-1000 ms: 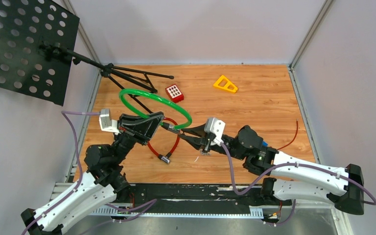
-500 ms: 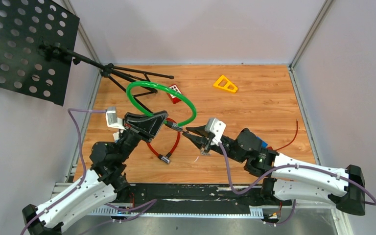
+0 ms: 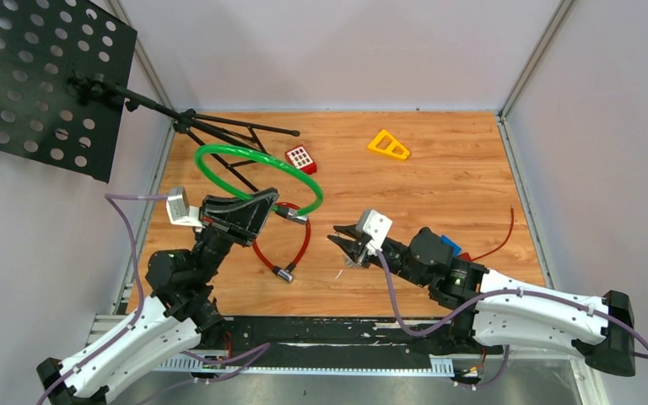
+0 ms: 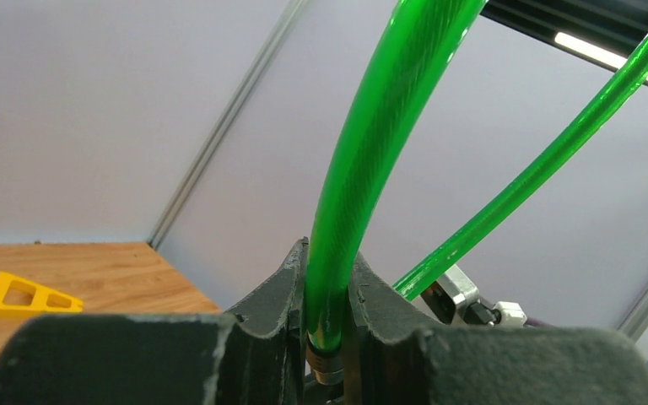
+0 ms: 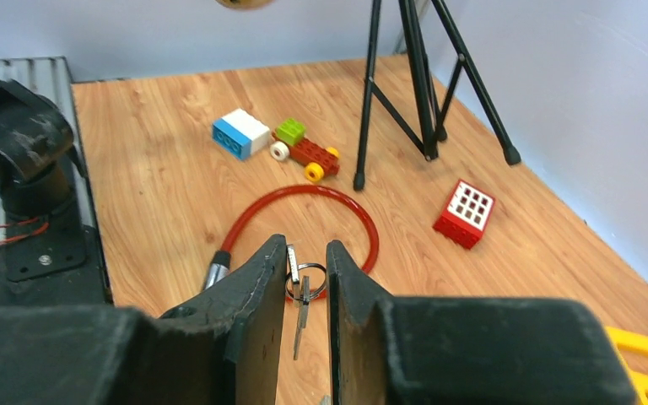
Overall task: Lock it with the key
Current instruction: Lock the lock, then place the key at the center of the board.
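Green cable lock [image 3: 253,153] held above worktop [image 3: 439,194], left jaws clenched near its metal end. Key [image 5: 301,310] pinched by its ring in right jaws, near that end, apart. Key has just been drawn out of the lock, I judge.

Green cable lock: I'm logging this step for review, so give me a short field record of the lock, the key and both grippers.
Lock: green cable lock, loop lifted off the table
Lock holder: left gripper, shut on the cable near its metal end
Key: key on a ring, pinched by right gripper
Key vs lock: apart, not inserted
Lying on table: red cable lock, red block, yellow triangle
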### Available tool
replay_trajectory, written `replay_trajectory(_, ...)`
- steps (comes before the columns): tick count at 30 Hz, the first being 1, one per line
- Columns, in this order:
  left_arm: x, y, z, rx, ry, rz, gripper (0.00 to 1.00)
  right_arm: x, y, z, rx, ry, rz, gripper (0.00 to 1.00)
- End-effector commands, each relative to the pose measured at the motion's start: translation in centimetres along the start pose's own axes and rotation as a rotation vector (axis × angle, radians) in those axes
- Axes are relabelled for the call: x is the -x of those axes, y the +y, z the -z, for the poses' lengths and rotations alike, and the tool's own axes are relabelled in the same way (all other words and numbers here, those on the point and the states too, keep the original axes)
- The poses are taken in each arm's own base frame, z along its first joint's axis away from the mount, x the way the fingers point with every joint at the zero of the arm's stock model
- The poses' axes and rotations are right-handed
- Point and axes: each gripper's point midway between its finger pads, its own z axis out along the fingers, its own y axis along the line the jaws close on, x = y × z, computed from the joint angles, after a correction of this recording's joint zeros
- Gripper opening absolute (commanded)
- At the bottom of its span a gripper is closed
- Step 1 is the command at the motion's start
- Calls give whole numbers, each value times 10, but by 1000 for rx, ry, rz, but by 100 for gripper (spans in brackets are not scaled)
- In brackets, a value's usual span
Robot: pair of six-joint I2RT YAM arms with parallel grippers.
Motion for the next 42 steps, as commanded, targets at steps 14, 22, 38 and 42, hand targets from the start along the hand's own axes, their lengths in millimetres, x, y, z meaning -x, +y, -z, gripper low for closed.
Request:
replay_trajectory(14,-63,79,20,289,268,-171,0,-191,-62,39,-261,718,-462,0)
replay_trajectory(22,-98,120,41,417,382,-211,0,-205,-58,48,-222,811,-600,5)
replay_trajectory(38,-142,176,76,635,546,-233,0,-207,-44,61,-193,922,-670,41)
replay_trajectory(42,-149,186,84,665,574,-255,0,-188,-60,67,-279,866,-634,45)
